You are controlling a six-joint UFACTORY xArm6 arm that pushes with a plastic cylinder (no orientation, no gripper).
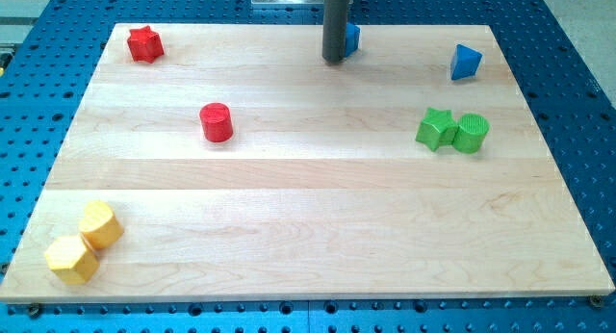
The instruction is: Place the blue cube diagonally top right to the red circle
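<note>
We're nudging with my tip [334, 60], no jaws here, touching the blue cube [352, 38]; it's risking sliding off the board [289, 227], missing the red circle [217, 122]

We have one view only, looking down at a slant from beyond the wooden board's [308, 208] bottom edge, near enough that all four corners nearly fill it.
</note>
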